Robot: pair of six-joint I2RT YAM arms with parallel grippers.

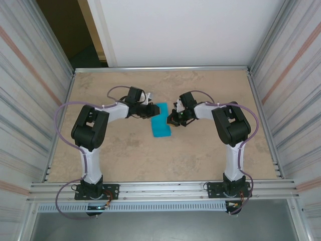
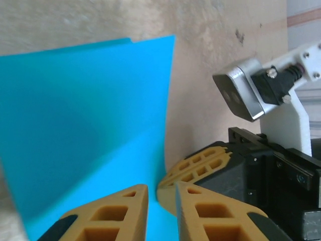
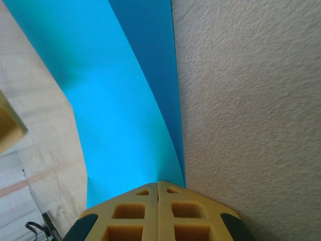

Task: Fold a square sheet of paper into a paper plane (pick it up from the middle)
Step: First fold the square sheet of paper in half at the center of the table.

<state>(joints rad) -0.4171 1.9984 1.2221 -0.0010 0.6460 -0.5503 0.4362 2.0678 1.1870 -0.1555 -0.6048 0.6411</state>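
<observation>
Sheet: the square sheet of paper (image 1: 161, 120) lies near the middle of the surface (image 1: 200, 155), between the two claws. From the top camera it looks like a narrow teal rectangle, its long side running from 12 o'clock to 6 o'clock.
Layers: in the right wrist view a lighter upper layer rises above a darker lower one. It gets narrower toward the fingertips.
Right claw: the right claw (image 3: 158, 188) is clenched, with its two yellow fingers pressed together. It stands at the 3 o'clock edge of the sheet, and the raised layer runs right into the tips, so it grasps the sheet at that edge.
Left claw: the left claw (image 2: 160, 193) is at the 10 o'clock side of the sheet. It is released: the fingers stand a little apart over the paper, and teal shows in the gap.
Claws together: in the left wrist view one finger (image 2: 200, 163) of the right claw is just beside the left claw, at 2 o'clock from it.
Surface: beige and mottled.
</observation>
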